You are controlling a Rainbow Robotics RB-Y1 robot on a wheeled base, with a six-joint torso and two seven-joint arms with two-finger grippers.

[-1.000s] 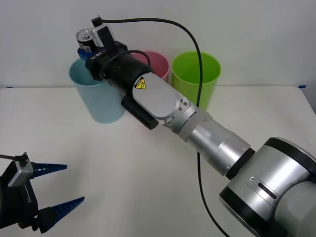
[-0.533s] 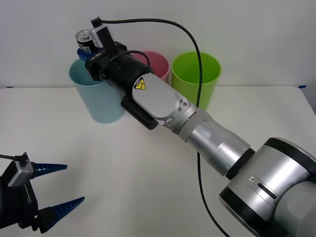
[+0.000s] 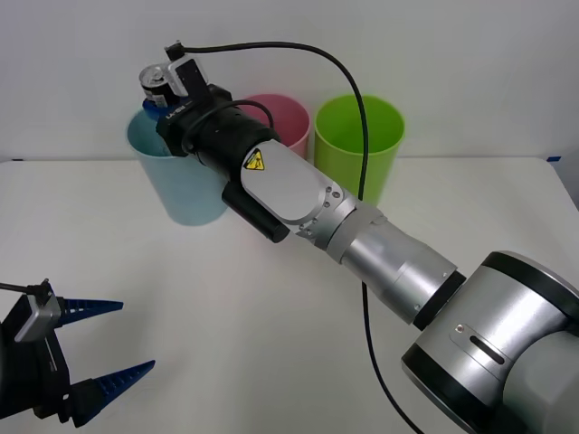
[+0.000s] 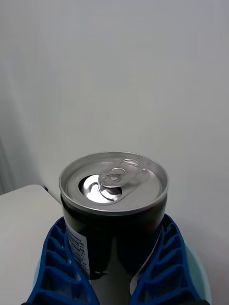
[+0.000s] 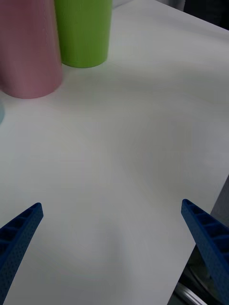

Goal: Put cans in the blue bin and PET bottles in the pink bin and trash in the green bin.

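While clamped on the can (image 4: 113, 205), right gripper (image 3: 156, 90) above blue bin (image 3: 172, 185); left gripper (image 3: 107, 344) wide open, empty.

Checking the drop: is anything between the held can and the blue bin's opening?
Nothing. In the right wrist view the can, held by the right gripper, hangs above the blue bin rim; the front view shows the same.

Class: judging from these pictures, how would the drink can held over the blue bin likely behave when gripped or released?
The can looks opened, so probably light. Thin metal walls may dent under the right end effector. Released upright above the blue bin, it would likely drop in.
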